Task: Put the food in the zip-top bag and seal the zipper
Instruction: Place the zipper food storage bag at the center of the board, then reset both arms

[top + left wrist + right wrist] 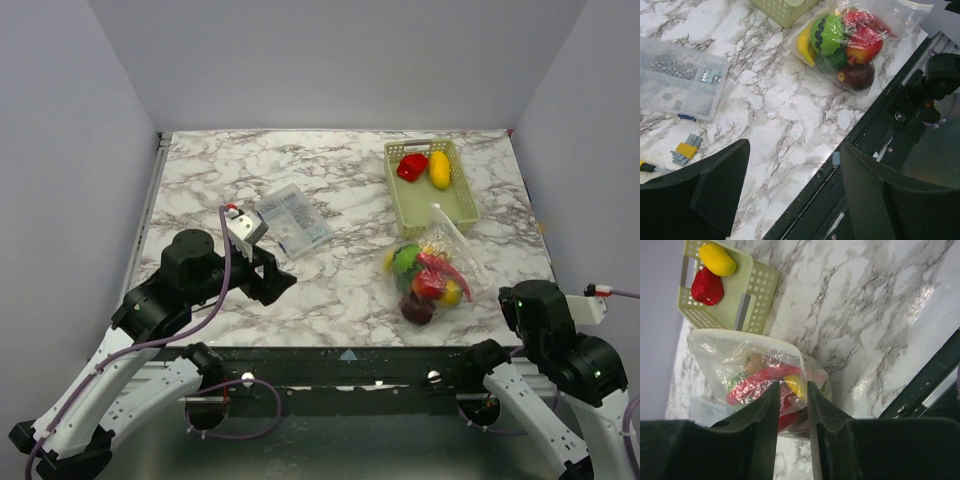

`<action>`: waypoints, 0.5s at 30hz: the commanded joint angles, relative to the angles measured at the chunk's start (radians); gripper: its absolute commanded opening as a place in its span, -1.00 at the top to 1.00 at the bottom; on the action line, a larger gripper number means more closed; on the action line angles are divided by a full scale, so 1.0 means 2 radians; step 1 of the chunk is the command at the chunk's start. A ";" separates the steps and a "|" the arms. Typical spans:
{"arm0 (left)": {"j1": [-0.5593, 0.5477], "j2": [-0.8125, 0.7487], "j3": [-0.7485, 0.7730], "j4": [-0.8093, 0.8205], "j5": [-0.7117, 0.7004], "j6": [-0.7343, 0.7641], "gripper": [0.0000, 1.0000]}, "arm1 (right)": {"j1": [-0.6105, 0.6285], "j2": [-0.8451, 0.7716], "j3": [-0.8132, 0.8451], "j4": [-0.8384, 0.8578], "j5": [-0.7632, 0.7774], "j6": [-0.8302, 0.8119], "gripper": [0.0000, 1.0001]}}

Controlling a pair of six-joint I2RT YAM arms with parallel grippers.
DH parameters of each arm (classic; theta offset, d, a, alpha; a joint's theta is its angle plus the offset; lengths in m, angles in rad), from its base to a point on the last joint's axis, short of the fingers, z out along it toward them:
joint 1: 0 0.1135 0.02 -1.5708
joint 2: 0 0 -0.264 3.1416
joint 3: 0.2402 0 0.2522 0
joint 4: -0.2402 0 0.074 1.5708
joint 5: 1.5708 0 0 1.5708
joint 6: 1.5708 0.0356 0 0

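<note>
Food sits in two places: most of it is bunched inside the zip-top bag (447,243) at 4 o'clock on the table (340,290). A red piece (411,166) and a yellow piece (439,168) lie in the basket (462,207) at 1 o'clock, just beyond the bag. The right fingers (765,415) stand a narrow slit apart with nothing between them, aimed at the bag from the near edge. The left fingers (725,175) gape wide and empty at 8 o'clock.

I'd reckon the two stragglers come next. Each should be lifted clear of the basket wall while the other arm props the bag's mouth so it doesn't fold over.

Whether the zipper (740,333), seemingly the pale edge facing the basket, is open or pressed shut I can't tell. The plastic all but vanishes against the marble.
</note>
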 commanded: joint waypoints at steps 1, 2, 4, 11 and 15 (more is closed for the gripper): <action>-0.003 -0.009 0.000 -0.005 0.008 0.007 -0.49 | -0.001 0.042 0.053 0.054 0.017 -0.115 0.27; -0.003 -0.008 0.001 -0.006 0.008 0.006 -0.50 | 0.000 0.058 0.062 0.092 -0.003 -0.177 0.14; -0.003 -0.003 0.002 -0.004 0.012 0.002 -0.50 | -0.001 0.105 0.073 0.154 -0.068 -0.268 -0.08; -0.003 0.007 0.010 0.009 0.032 -0.028 -0.50 | 0.000 0.278 0.071 0.315 -0.289 -0.370 -0.22; -0.003 -0.009 0.020 0.003 0.025 -0.038 -0.60 | -0.001 0.288 0.093 0.343 -0.273 -0.401 -0.43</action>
